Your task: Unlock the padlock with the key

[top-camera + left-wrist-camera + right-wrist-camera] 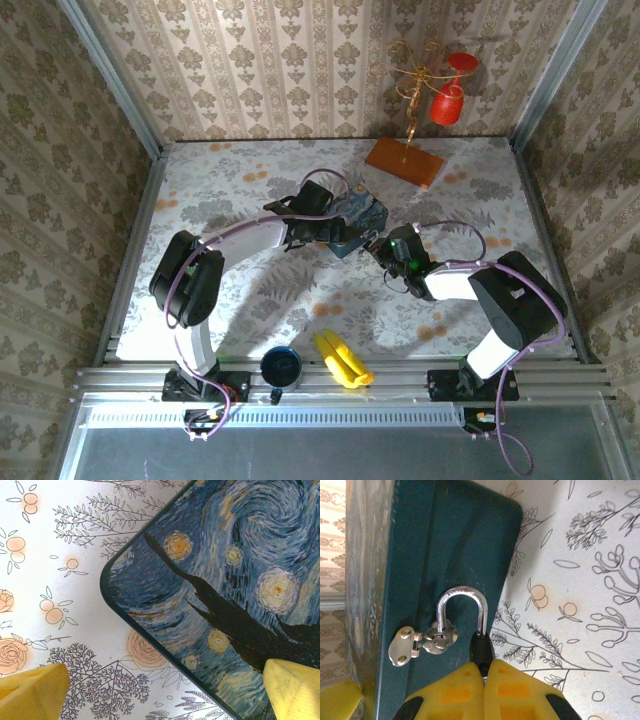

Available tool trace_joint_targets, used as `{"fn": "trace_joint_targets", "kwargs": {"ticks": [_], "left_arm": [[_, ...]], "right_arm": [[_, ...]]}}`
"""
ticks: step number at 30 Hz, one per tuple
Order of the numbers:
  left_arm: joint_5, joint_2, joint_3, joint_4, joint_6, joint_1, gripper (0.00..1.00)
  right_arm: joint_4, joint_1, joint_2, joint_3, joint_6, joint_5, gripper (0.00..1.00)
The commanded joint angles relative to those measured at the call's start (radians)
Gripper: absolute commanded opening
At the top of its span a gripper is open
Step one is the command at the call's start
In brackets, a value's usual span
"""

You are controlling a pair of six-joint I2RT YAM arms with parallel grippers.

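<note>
Right wrist, right gripper [486, 666]: yellow fingers pressed together on the dark lower end of the small silver-and-dark metal padlock [482, 617]; whether a key sits between them cannot be told.
Right wrist, padlock: silver shackle threaded through the small silver metal hasp [422, 642] on the dark teal side of the blue painting-printed box [435, 545] — dark end pointing at the fingers.
Left wrist, left gripper [162, 695]: yellow fingers spread wide, nothing held — one tip above the box's swirling-sky lid [225, 580], the other above the white floral tablecloth [50, 580].
Top view, box [362, 218]: mid-table, between left gripper [343, 218] and right gripper [385, 247].
Top view, near edge: dark blue mug [282, 365] beside two yellow banana-shaped pieces [343, 360].
</note>
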Motion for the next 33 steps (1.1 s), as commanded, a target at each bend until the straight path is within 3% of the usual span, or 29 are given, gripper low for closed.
{"fn": "trace_joint_targets", "kwargs": {"ticks": [1, 14, 27, 33], "left_arm": [[-0.049, 0.01, -0.041, -0.108, 0.021, 0.008, 1.0], [-0.056, 0.006, -0.054, -0.108, 0.019, 0.023, 1.0], [-0.046, -0.011, -0.077, -0.053, 0.039, 0.117, 1.0], [0.015, 0.007, -0.056, 0.005, 0.037, 0.167, 0.87]], "right_arm": [[0.045, -0.008, 0.0, -0.013, 0.012, 0.054, 0.0], [-0.08, -0.023, -0.118, -0.033, -0.063, 0.094, 0.0], [-0.308, -0.039, -0.297, -0.028, -0.184, 0.113, 0.0], [-0.381, -0.039, -0.361, -0.03, -0.215, 0.119, 0.0]]}}
